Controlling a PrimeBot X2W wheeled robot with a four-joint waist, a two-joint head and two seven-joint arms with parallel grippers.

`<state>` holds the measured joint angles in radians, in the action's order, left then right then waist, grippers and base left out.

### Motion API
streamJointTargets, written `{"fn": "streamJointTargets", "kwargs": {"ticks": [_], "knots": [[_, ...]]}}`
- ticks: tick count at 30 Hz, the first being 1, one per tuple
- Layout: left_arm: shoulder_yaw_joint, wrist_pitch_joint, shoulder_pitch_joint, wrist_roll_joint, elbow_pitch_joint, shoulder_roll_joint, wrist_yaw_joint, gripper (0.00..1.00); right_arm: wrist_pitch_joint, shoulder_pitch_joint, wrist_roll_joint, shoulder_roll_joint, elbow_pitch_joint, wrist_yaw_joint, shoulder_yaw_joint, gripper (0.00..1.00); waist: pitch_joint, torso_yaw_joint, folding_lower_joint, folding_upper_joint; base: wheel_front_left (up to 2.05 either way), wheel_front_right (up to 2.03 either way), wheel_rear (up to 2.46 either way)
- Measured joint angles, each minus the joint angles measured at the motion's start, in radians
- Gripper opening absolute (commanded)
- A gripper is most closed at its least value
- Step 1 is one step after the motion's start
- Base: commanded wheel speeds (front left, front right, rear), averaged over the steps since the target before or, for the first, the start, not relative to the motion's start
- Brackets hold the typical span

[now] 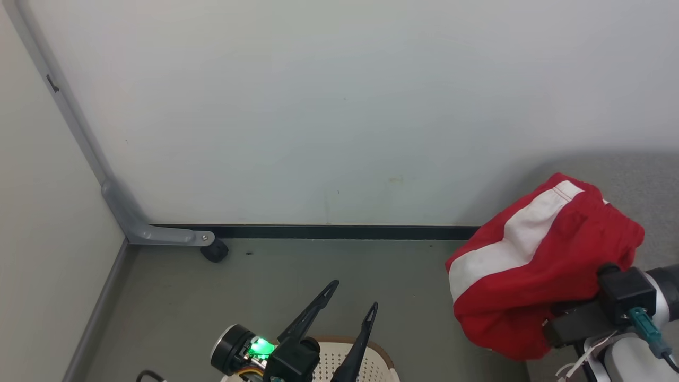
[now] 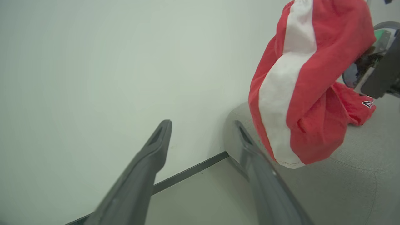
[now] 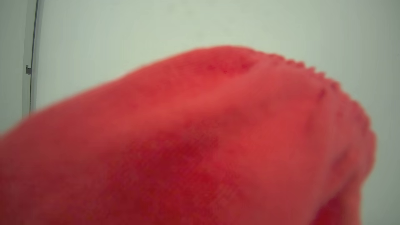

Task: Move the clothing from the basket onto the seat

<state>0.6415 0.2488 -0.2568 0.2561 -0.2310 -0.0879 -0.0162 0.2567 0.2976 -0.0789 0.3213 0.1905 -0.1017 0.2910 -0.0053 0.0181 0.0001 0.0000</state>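
Grey seat (image 2: 359,181), red clothing (image 2: 315,78), logo (image 2: 367,104) unreadable

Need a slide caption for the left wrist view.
Open left gripper in the foreground; right gripper holds a red garment with a white stripe over the grey seat.

No legible text; small emblem (image 2: 367,104) on clothing (image 2: 353,103) unreadable
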Motion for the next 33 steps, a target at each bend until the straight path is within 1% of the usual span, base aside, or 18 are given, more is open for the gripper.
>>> {"fn": "streamJointTargets", "kwargs": {"ticks": [4,8,10,15,19,27,33], "knots": [[-0.018,0.000,0.001,0.006,-0.026,-0.002,-0.003,1.00,0.000,-0.007,0.000,0.021,-0.005,-0.004,-0.027,0.00,0.005,-0.004,0.0000,0.0000,0.00,0.00,0.00],[-0.043,0.000,0.007,0.009,-0.054,-0.009,-0.020,1.00,0.000,-0.027,0.000,0.031,-0.019,-0.005,-0.049,0.00,0.014,-0.014,0.0000,0.0000,0.00,0.00,0.00],[-0.055,0.000,0.017,0.018,-0.068,-0.015,-0.021,1.00,0.000,-0.032,0.000,0.038,-0.020,-0.005,-0.062,0.00,0.018,-0.020,0.0000,0.0000,0.00,0.00,0.00],[-0.063,0.001,0.023,0.037,-0.092,-0.021,-0.024,1.00,0.000,-0.054,0.000,0.050,-0.025,-0.011,-0.091,0.00,0.027,-0.038,0.0000,0.0000,0.00,0.00,0.00],[-0.067,0.001,0.026,0.039,-0.104,-0.017,-0.028,1.00,0.000,-0.084,0.000,0.075,-0.022,-0.014,-0.137,0.00,0.030,-0.048,0.0000,0.0001,0.00,0.00,0.00],[-0.091,0.001,0.067,0.039,-0.135,-0.025,-0.038,1.00,0.000,-0.124,0.000,0.085,-0.041,-0.015,-0.196,0.00,0.030,-0.088,0.0000,0.0000,0.00,0.00,0.00],[-0.094,0.001,0.094,0.039,-0.124,-0.023,-0.038,1.00,0.000,-0.144,0.001,0.086,-0.062,-0.021,-0.223,0.00,0.030,-0.122,-0.0001,0.0000,0.00,0.00,0.00]]}}
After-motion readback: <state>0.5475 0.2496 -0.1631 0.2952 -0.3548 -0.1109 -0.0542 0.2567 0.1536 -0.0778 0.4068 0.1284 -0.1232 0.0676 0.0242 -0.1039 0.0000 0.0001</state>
